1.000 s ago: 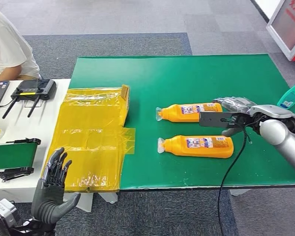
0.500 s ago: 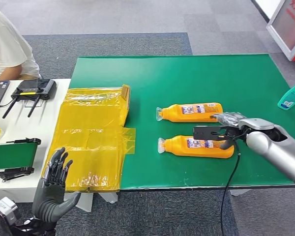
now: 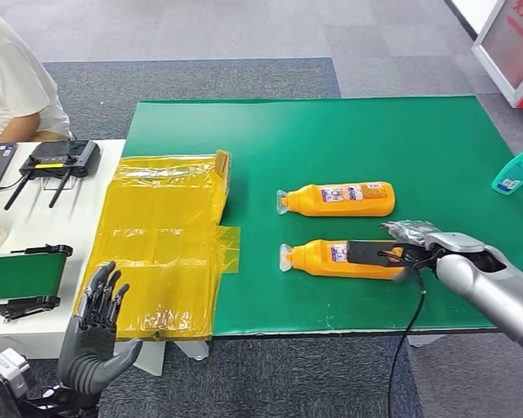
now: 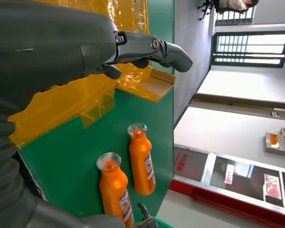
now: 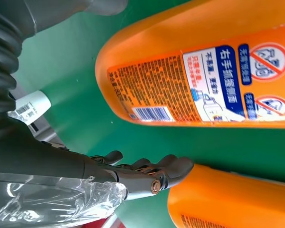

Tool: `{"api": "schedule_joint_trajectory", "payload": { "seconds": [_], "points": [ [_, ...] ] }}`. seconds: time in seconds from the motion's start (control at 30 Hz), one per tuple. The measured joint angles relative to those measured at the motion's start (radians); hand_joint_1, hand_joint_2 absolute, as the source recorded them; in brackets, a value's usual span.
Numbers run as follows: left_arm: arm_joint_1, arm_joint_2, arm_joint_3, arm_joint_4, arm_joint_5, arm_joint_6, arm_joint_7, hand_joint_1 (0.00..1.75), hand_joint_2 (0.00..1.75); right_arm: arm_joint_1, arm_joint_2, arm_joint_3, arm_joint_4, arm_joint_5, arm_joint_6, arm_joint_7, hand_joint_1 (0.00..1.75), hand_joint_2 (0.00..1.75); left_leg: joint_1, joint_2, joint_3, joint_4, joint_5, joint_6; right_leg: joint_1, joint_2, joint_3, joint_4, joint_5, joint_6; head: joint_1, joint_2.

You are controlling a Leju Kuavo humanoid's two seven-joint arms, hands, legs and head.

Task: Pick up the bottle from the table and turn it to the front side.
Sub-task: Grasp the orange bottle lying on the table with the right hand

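Note:
Two orange bottles lie on their sides on the green table (image 3: 298,131), caps to the left. The far bottle (image 3: 337,198) lies free. My right hand (image 3: 394,251) reaches over the base end of the near bottle (image 3: 315,257), its fingers (image 5: 162,173) stretched out and holding nothing. The right wrist view shows a bottle's barcode label (image 5: 205,71) and a second orange bottle (image 5: 241,199) beside the fingertips. My left hand (image 3: 98,322) is raised with its fingers spread below the table's front edge, empty. Both bottles (image 4: 114,187) (image 4: 141,156) also appear beyond my left hand (image 4: 62,42).
A yellow plastic sheet (image 3: 160,235) covers the table's left end. A teal spray bottle (image 3: 515,170) lies at the right edge. On the white side table (image 3: 81,209) sit a black controller (image 3: 60,159) and a green-belted device (image 3: 22,274). A person in white (image 3: 16,78) sits at the far left.
My right hand has moved from the far bottle's base toward me and now lies over the near bottle's base end. The left hand and both bottles have stayed put.

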Motion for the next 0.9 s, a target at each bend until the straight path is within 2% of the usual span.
{"api": "schedule_joint_trajectory", "payload": {
  "seconds": [0.2, 0.3, 0.53, 0.9],
  "points": [
    [-0.004, 0.0, -0.001, 0.003, 0.001, 0.0, 0.0, 0.0, 1.75, 0.031, 0.0, -0.022, 0.009, 0.007, -0.012, 0.0, 0.0, 1.75, 0.0, 0.0, 0.0, 0.0, 0.0, 0.0, 0.0, 0.0, 0.0, 0.0, 0.0, 0.0, 0.0, 0.0],
    [-0.008, 0.0, -0.004, 0.005, 0.001, 0.0, 0.002, 0.0, 1.75, 0.055, 0.013, -0.039, 0.025, 0.05, -0.046, -0.002, 0.0, 1.75, 0.0, 0.0, 0.0, 0.0, 0.0, 0.0, 0.0, 0.0, 0.0, 0.0, 0.0, 0.0, 0.0, 0.0],
    [-0.022, 0.003, -0.015, 0.016, 0.002, 0.005, 0.009, 0.0, 1.75, 0.105, 0.115, -0.085, 0.098, 0.122, -0.09, -0.018, 0.0, 1.75, 0.0, 0.0, 0.0, 0.0, 0.0, 0.0, 0.0, 0.0, 0.0, 0.0, 0.0, 0.0, 0.0, 0.0],
    [-0.023, 0.009, -0.029, 0.027, 0.008, 0.015, 0.014, 0.0, 1.75, 0.131, 0.208, -0.141, 0.154, 0.158, -0.127, -0.039, 0.0, 1.75, 0.0, 0.0, 0.0, 0.0, 0.0, 0.0, 0.0, 0.0, 0.0, 0.0, 0.0, 0.0, 0.0, 0.0]
  ]
}}
